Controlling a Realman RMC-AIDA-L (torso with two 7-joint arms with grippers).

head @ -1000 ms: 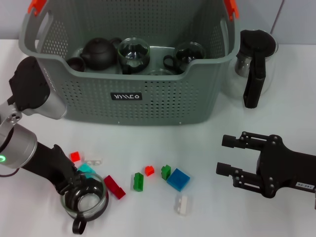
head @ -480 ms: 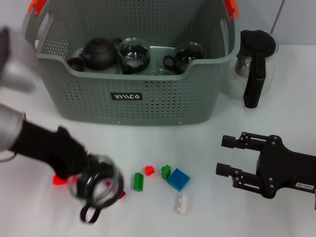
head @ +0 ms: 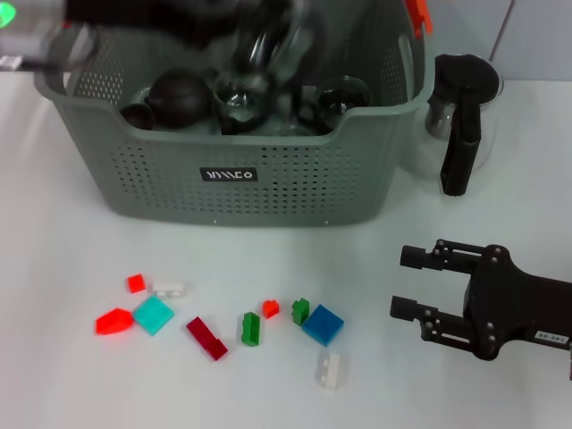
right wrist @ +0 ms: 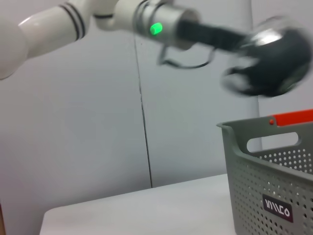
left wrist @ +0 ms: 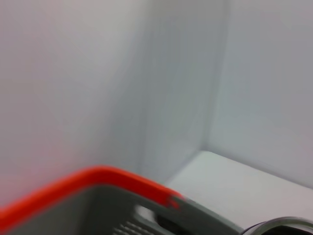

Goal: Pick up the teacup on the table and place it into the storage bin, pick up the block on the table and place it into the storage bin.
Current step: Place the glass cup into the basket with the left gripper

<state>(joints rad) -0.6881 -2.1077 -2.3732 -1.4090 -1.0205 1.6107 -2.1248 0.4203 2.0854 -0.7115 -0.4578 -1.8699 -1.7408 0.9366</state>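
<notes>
A glass teacup (head: 268, 45) hangs blurred above the grey storage bin (head: 179, 174), held by my left gripper (head: 246, 27), which reaches in from the far left and is shut on it. The right wrist view shows the same teacup (right wrist: 268, 61) at the end of my left arm, well above the bin's rim (right wrist: 244, 134). Several small blocks lie on the table in front of the bin, among them a blue block (head: 323, 324), a cyan block (head: 154, 315) and a green block (head: 251, 329). My right gripper (head: 413, 281) rests open at the right, near the blocks.
Inside the bin sit a dark teapot (head: 179, 94) and glass cups (head: 340, 98). A glass jug (head: 460, 116) with a black handle stands right of the bin. The bin's orange handle clip (left wrist: 98, 181) shows at the bottom of the left wrist view.
My left arm has lifted the teacup from the table's front left up and over the bin. The blocks it covered show again. The right arm has not moved.
</notes>
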